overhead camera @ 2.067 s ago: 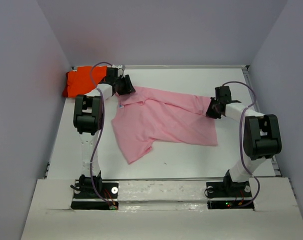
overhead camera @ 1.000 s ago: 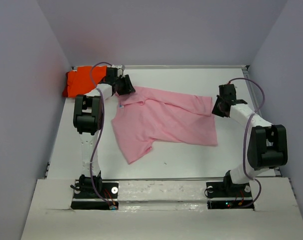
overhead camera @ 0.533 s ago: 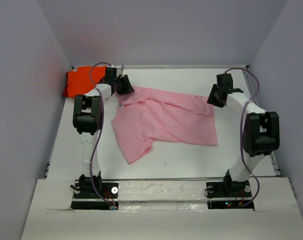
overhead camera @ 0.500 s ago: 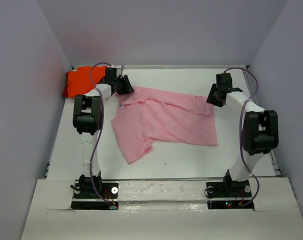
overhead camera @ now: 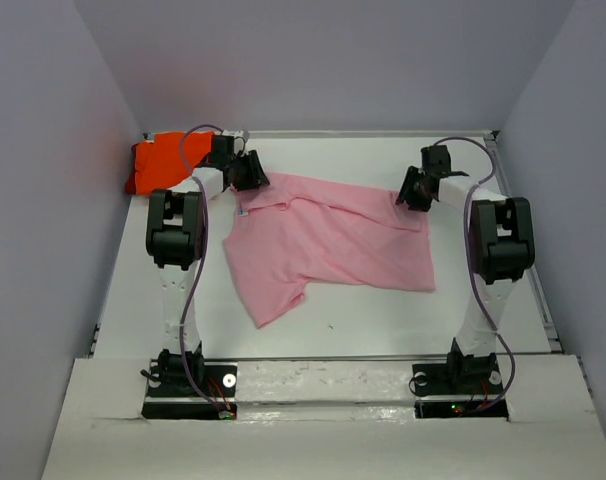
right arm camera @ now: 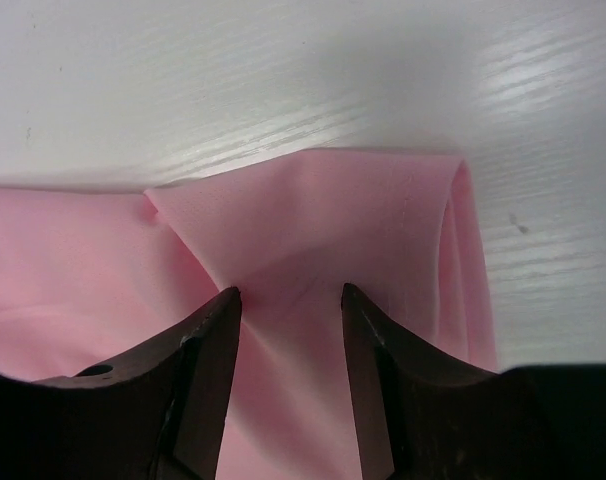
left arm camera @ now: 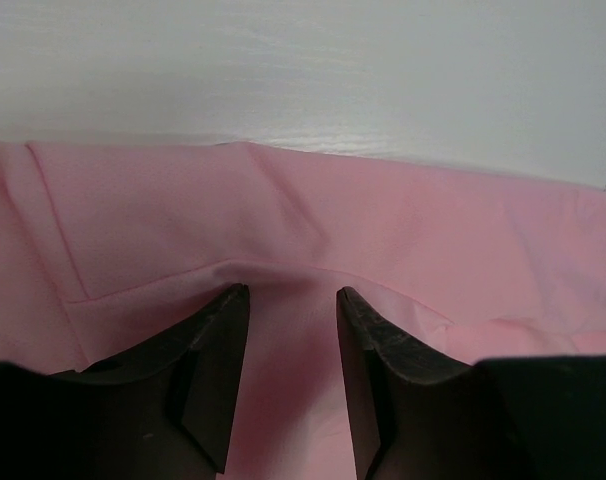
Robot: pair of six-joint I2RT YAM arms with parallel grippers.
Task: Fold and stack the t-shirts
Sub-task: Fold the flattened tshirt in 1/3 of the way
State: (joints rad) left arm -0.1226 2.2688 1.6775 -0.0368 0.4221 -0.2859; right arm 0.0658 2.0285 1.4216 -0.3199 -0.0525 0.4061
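Top external view: shows the pink t-shirt (overhead camera: 323, 245) spread loosely across the middle of the tabletop (overhead camera: 373, 315), wrinkled rather than flat, with one flap reaching toward the near edge left of centre. Places the orange t-shirt (overhead camera: 158, 163) folded in the far left corner, just apart from the pink one. Finds the left gripper (overhead camera: 255, 178) down at the far left part of the pink t-shirt, by the collar. Finds the right gripper (overhead camera: 411, 196) down at its far right corner.

Left wrist view: shows both fingers (left arm camera: 215, 345) parted to a moderate gap, astride a raised crease of pink cloth. Notes a folded hem running off to the left, and white tabletop beyond the far edge of the cloth. Records cloth lying loose in the gap, not pinched.

Right wrist view: shows the fingers (right arm camera: 208, 345) likewise parted to a moderate gap, set over a turned-over corner of the pink t-shirt. Notes the point of the fold toward the left and a doubled edge running down the right side. Records cloth lying slack between the tips, not clamped. Cannot tell in either wrist view whether the tips press down on the cloth.
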